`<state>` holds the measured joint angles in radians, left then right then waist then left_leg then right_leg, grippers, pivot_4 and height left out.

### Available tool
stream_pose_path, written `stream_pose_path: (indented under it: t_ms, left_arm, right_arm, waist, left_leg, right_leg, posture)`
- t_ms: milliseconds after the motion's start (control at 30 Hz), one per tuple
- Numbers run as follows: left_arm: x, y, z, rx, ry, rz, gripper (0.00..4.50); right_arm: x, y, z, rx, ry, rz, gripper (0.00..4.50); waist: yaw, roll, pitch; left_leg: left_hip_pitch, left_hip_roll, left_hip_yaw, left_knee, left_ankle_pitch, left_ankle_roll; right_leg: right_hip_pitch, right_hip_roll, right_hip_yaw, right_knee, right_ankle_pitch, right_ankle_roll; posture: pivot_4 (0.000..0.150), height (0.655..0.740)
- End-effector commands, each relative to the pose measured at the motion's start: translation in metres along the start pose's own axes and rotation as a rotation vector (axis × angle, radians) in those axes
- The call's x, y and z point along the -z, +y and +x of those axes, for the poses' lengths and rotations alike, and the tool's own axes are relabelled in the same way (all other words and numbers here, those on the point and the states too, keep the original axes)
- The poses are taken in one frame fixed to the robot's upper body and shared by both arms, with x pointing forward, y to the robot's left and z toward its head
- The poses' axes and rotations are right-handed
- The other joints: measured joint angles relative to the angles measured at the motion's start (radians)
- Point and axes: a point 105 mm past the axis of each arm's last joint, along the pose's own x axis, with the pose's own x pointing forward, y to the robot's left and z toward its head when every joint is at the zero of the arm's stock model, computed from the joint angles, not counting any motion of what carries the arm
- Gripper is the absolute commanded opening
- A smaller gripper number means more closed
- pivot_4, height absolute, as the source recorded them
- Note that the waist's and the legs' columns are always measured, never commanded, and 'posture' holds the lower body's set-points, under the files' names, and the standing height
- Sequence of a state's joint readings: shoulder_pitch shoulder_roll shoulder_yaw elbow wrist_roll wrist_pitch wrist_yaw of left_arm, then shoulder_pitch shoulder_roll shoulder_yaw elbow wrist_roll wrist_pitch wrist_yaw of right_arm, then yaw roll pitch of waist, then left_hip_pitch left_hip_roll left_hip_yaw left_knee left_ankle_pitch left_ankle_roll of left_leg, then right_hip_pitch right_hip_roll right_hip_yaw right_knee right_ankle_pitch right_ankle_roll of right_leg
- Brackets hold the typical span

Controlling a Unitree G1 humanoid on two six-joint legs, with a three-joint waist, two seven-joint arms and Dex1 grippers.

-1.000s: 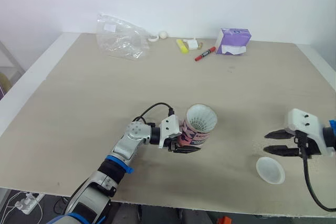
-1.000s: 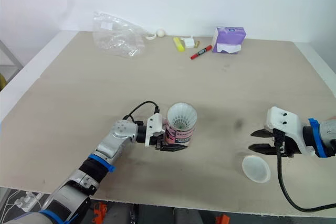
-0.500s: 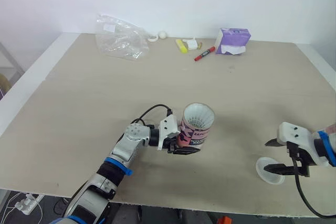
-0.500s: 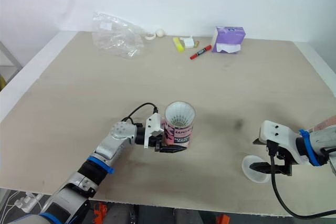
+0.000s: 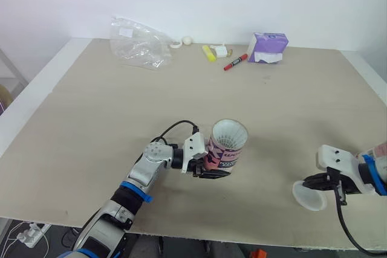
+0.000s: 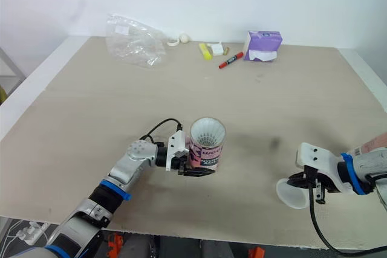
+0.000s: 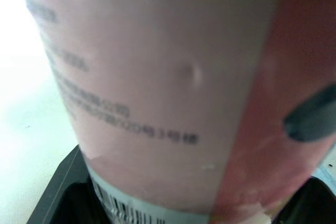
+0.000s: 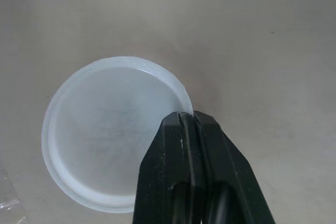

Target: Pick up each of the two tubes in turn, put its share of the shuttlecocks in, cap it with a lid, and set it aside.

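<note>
Pink tube [image 5: 225, 149], mouth up, mid-surface [image 5: 121, 89]; jaws of the left gripper [image 5: 208, 164] clamp it low down. Translucent lid [image 5: 305, 195] tilts near the front right edge; jaws of the right gripper [image 8: 186, 121] are closed on its rim.

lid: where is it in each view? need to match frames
Left eye view: lid at the table's front right, rim in the right pincer.
Right eye view: lid, same spot.
Right wrist view: lid, rim clamped in the pincer.
Left wrist view: faces the tube.
Shared landmark: right pincer on the rim.
</note>
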<state>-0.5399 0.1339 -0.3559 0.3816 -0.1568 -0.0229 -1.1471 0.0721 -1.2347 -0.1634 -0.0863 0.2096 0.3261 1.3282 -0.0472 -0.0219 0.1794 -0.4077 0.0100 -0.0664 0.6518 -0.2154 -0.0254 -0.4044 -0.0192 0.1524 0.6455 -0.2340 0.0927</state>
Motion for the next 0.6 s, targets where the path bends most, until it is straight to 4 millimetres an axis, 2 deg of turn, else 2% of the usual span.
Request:
stream_pose_path:
  t_ms: [33,200,367,500,600]
  left_arm:
    - [0.003,0.000,0.000,0.004,0.019,-0.003,3.08]
    - [0.005,0.003,-0.001,-0.012,0.034,-0.005,3.08]
    - [0.007,0.006,-0.001,-0.021,0.047,0.002,3.08]
    - [0.008,0.005,0.000,-0.021,0.050,-0.004,3.08]
    - [0.009,0.004,0.002,-0.020,0.050,-0.006,3.08]
  right_arm:
    - [-0.027,-0.005,-0.011,0.031,-0.055,-0.113,0.02]
    - [-0.112,-0.024,-0.050,0.148,-0.228,-0.371,0.02]
    - [-0.185,-0.016,-0.074,0.147,-0.408,-0.577,0.02]
    - [-0.223,-0.003,-0.069,0.090,-0.509,-0.683,0.02]
    - [-0.238,0.003,-0.057,0.039,-0.550,-0.722,0.02]
  waist:
    - [-0.002,0.001,0.000]
    - [-0.009,0.002,0.001]
    - [-0.007,0.003,0.001]
    - [-0.004,0.002,0.001]
    - [-0.003,0.002,0.000]
  left_leg:
    - [0.000,0.000,0.000,0.000,0.000,0.000]
    - [0.001,0.000,0.002,0.001,0.000,0.000]
    - [0.000,0.001,0.001,0.000,0.001,0.000]
    - [-0.001,0.001,0.002,0.000,0.000,-0.002]
    - [0.000,0.001,0.002,0.000,-0.001,-0.002]
  right_leg:
    - [0.000,0.000,0.000,0.000,0.000,0.000]
    - [0.000,-0.001,0.000,0.000,0.002,0.001]
    - [-0.001,0.000,0.000,0.000,0.002,0.000]
    - [-0.001,-0.001,0.000,0.000,0.001,0.000]
    - [-0.002,-0.001,0.000,0.000,0.002,0.002]
  posture:
    - [0.150,0.7400]
    - [0.150,0.7400]
    - [0.150,0.7400]
    - [0.150,0.7400]
    - [0.150,0.7400]
